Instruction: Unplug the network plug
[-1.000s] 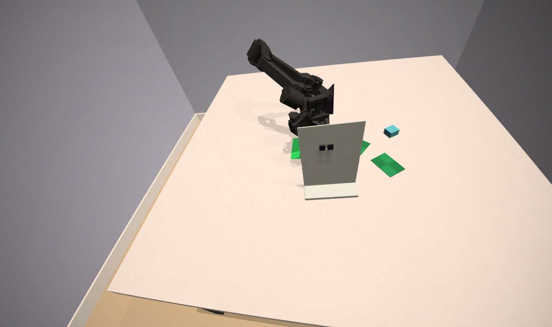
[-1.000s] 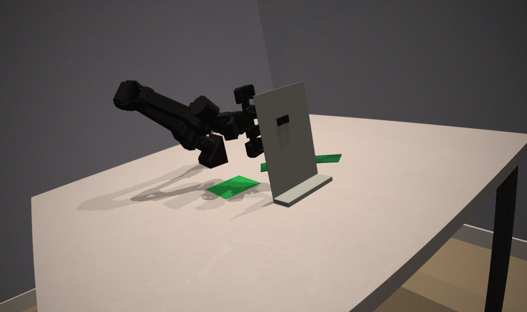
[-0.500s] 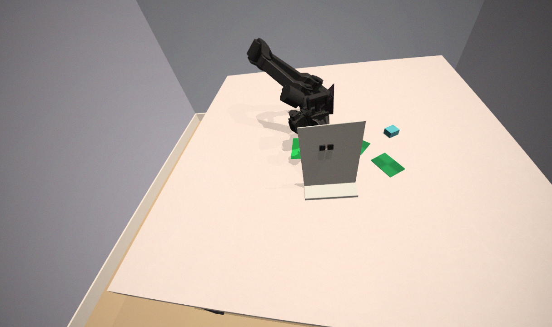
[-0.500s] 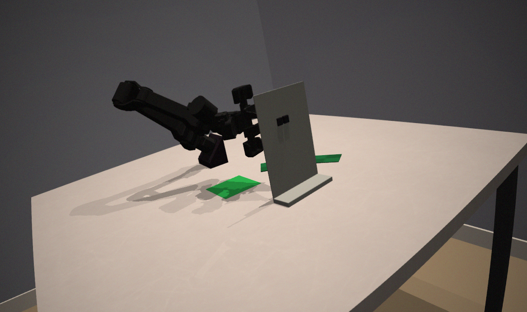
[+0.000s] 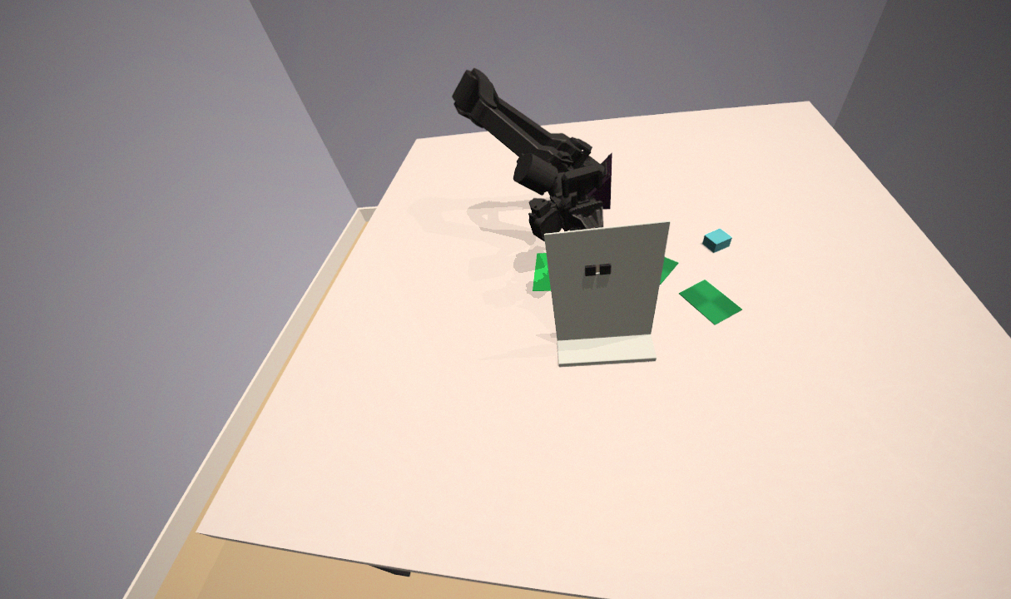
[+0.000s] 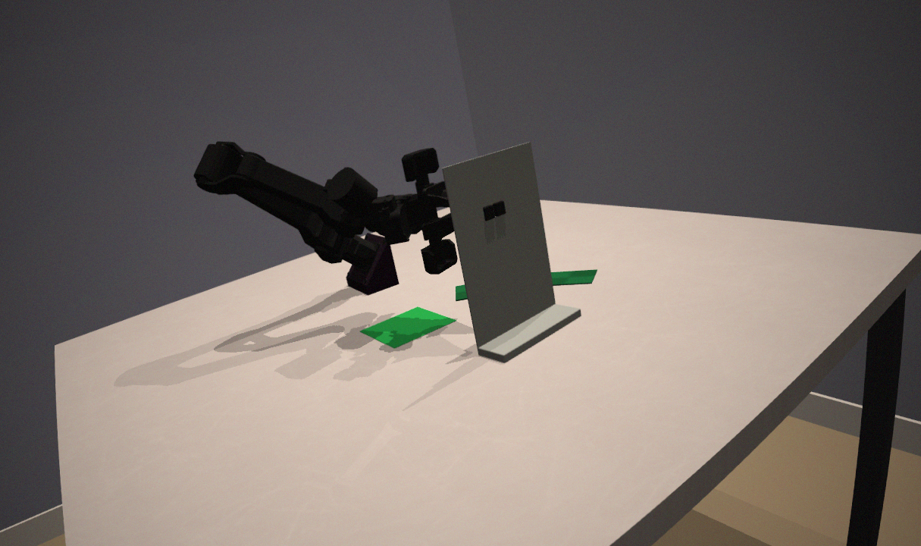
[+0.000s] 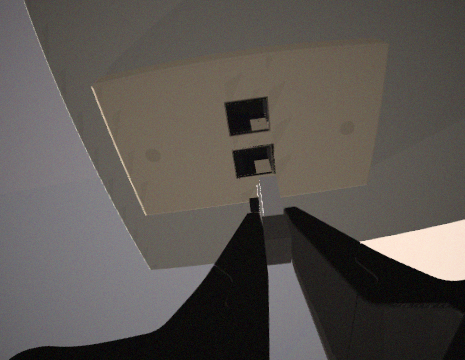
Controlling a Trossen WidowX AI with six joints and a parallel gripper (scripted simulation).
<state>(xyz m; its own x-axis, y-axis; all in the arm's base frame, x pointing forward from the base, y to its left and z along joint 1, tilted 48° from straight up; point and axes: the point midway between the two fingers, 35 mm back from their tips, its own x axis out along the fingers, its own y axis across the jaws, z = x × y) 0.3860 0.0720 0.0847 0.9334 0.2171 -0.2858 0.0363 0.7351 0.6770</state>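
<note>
Fingers pinched on plug point(image 7: 278, 232), wrist view; plug out ahead of plate point(image 7: 192, 125), long axis toward it, sockets apart. Top view: arm point(image 5: 516, 134) behind panel point(image 5: 605, 298) point(image 6: 500, 271), plug hidden. Exterior: green square point(image 6: 408, 327) below arm, beside panel.

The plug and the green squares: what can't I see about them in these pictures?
- Plug's tab, wrist view: too dark and small by the end effector to tell if it's pressed.
- Plug, top and exterior views: hidden behind the upright panel.
- Green squares, top view: the panel hides parts of two.
</note>
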